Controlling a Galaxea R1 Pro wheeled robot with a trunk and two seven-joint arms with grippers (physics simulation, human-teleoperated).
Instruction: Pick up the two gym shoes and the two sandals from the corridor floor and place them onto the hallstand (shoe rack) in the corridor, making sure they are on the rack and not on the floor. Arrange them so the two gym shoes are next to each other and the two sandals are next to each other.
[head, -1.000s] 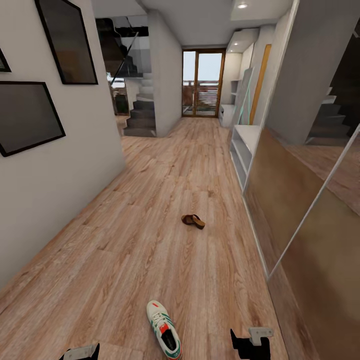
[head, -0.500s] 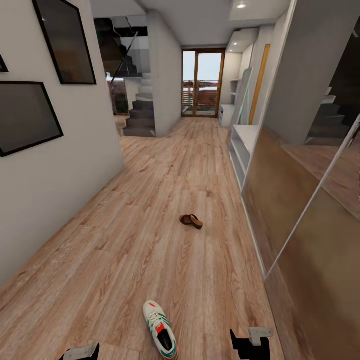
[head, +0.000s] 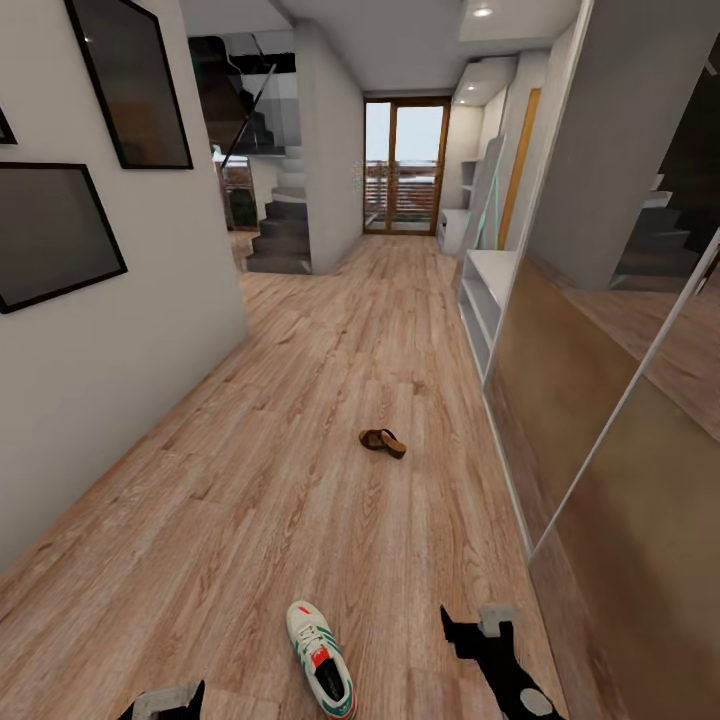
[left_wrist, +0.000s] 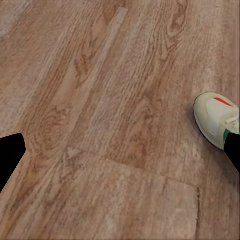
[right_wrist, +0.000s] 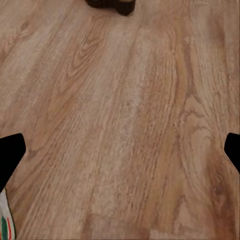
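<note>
Wood-plank corridor floor, grey hallstand alongside.

One white sneaker (green stripes, red accent) lies upright on the wood floor. A brown sandal lies farther along. The grey shoe rack stands against the right wall.

Matte black right gripper with angular, pointed fingers, topped by a small light grey bracket. Black forearm behind it, bearing a round grey cap near the wrist. Left gripper likewise black with a pale grey plate. In each wrist view, 2 flat black fingertips, unmarked.
</note>
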